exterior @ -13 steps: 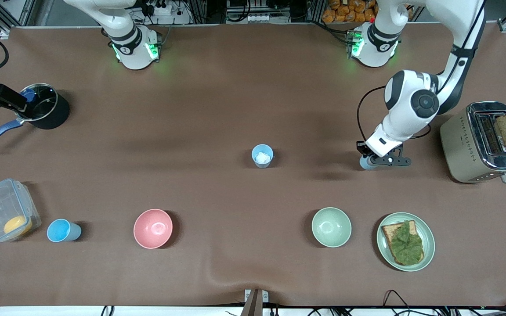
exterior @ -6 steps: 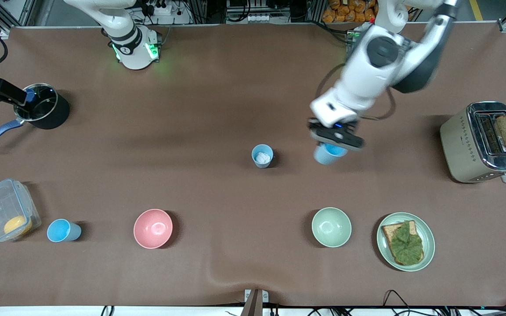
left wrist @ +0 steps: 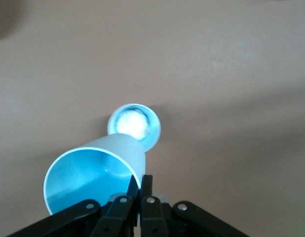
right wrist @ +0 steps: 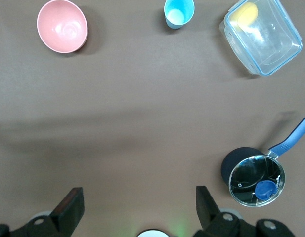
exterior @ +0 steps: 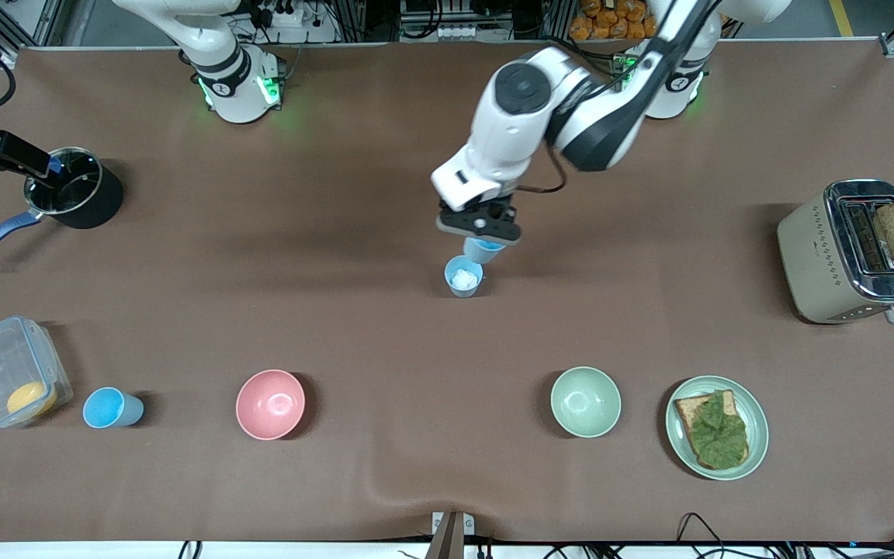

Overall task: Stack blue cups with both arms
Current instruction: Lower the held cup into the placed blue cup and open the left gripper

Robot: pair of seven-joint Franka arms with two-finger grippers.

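Note:
My left gripper (exterior: pixel 481 230) is shut on the rim of a light-blue cup (exterior: pixel 484 250), one finger inside the wall and one outside (left wrist: pixel 140 180). The held cup (left wrist: pixel 93 177) hangs tilted just above a second blue cup (exterior: pixel 464 277) that stands mid-table with a whitish patch inside (left wrist: pixel 135 126). A third blue cup (exterior: pixel 109 407) sits near the front edge at the right arm's end, beside a plastic box; the right wrist view also shows this cup (right wrist: pixel 179 12). My right gripper (right wrist: pixel 137 207) is open and empty, high over the table near its own base.
A pink bowl (exterior: pixel 270 404) and a pale-green bowl (exterior: pixel 585 401) sit nearer the front camera than the middle cup. A plate with toast and lettuce (exterior: pixel 717 427) and a toaster (exterior: pixel 854 248) are at the left arm's end. A black pot (exterior: pixel 74 198) and a plastic box (exterior: pixel 8 371) are at the right arm's end.
The left arm lifted the blue cup from beside the toaster and carried it across to just above the middle cup. The right arm has hardly moved.

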